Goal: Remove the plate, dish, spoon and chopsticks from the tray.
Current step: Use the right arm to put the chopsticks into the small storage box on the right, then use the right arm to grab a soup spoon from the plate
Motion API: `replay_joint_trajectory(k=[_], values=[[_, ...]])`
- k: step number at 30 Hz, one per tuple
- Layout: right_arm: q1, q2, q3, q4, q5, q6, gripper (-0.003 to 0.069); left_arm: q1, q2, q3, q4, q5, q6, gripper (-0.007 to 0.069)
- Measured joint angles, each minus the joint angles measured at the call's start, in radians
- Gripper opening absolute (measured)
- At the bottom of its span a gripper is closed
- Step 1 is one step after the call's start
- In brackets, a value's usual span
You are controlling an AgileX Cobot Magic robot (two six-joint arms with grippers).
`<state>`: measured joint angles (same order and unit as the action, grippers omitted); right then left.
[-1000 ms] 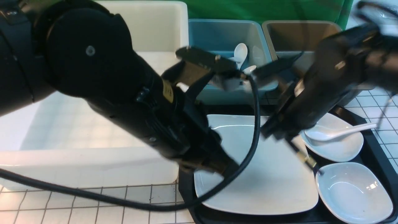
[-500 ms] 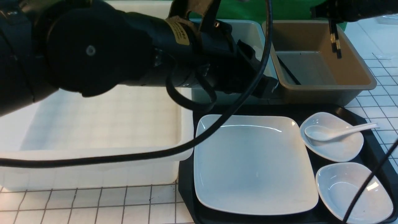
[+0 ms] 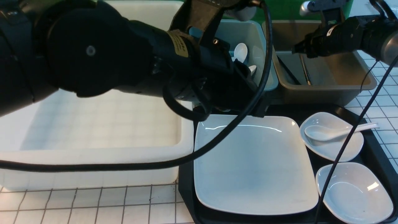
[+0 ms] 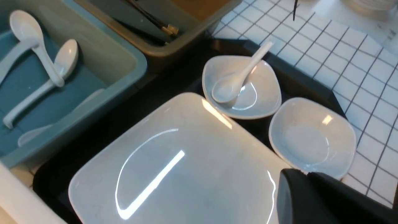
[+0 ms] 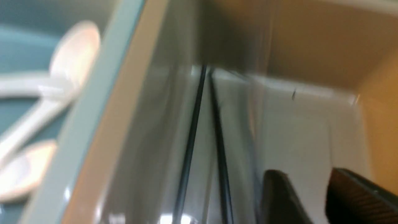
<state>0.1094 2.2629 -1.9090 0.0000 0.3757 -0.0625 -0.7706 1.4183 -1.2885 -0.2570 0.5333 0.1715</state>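
Note:
The white square plate (image 3: 255, 165) lies on the black tray (image 3: 374, 149). It also shows in the left wrist view (image 4: 186, 161). To its right, a small dish (image 3: 339, 149) holds the white spoon (image 3: 335, 132), and a second small dish (image 3: 354, 193) is empty. The black chopsticks (image 3: 305, 73) lie in the brown bin (image 3: 342, 90), seen as two thin sticks (image 5: 192, 124). My right gripper (image 3: 298, 49) hangs open and empty over that bin (image 5: 306, 174). My left gripper (image 4: 306, 174) is shut and empty, above the plate's far edge (image 3: 259, 107).
A large white tub (image 3: 93, 124) stands left of the tray. A blue bin (image 3: 267, 84) behind the tray holds several white spoons (image 4: 46, 68). The left arm's black cable (image 3: 217, 146) loops over the plate, and the right arm's cable (image 3: 345, 146) crosses the dishes.
The right gripper has moved over the brown bin and let go of the chopsticks, which now lie inside it. The left arm has risen slightly toward the plate's far edge.

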Motion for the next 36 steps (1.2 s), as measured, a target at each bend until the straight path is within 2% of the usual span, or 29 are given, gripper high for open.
replay_joint_trajectory(k=[3,4,6,7,12,15,17,23,28,32,36], values=[[-0.001,-0.003,-0.001,0.000,0.074,-0.001,0.0351,0.000,0.000,0.000,0.000,0.025,0.000,-0.0017],[-0.004,-0.009,-0.009,0.000,0.144,-0.021,0.0384,0.000,0.000,0.000,-0.003,0.040,0.000,-0.0017],[-0.007,-0.025,-0.017,0.000,0.230,-0.039,0.0396,0.000,0.000,0.000,-0.009,0.047,0.000,-0.0017],[-0.010,-0.053,-0.030,0.000,0.333,-0.064,0.0395,0.000,0.000,0.000,-0.016,0.054,0.000,-0.0017],[-0.010,-0.173,-0.053,0.000,0.687,-0.128,0.0318,0.000,0.000,0.000,-0.034,0.100,0.000,-0.0017],[-0.010,-0.205,-0.054,0.000,0.803,-0.166,0.0262,0.000,0.000,0.000,-0.037,0.150,0.000,-0.0017],[-0.009,-0.208,-0.047,0.000,0.821,-0.187,0.0245,0.000,-0.001,0.000,-0.043,0.171,0.000,-0.0017],[0.014,-0.218,0.140,0.000,0.837,-0.363,0.0227,0.000,-0.001,0.000,-0.055,0.301,0.008,-0.0017],[0.021,-0.218,0.236,-0.068,0.844,-0.396,0.0223,0.000,-0.001,0.000,-0.060,0.358,0.028,-0.0017],[0.029,-0.223,0.243,-0.089,0.842,-0.471,0.0230,0.000,-0.001,0.000,-0.061,0.362,0.033,-0.0017],[0.043,-0.225,0.248,-0.092,0.830,-0.546,0.0337,0.000,-0.001,0.000,-0.061,0.354,0.045,-0.0017]])
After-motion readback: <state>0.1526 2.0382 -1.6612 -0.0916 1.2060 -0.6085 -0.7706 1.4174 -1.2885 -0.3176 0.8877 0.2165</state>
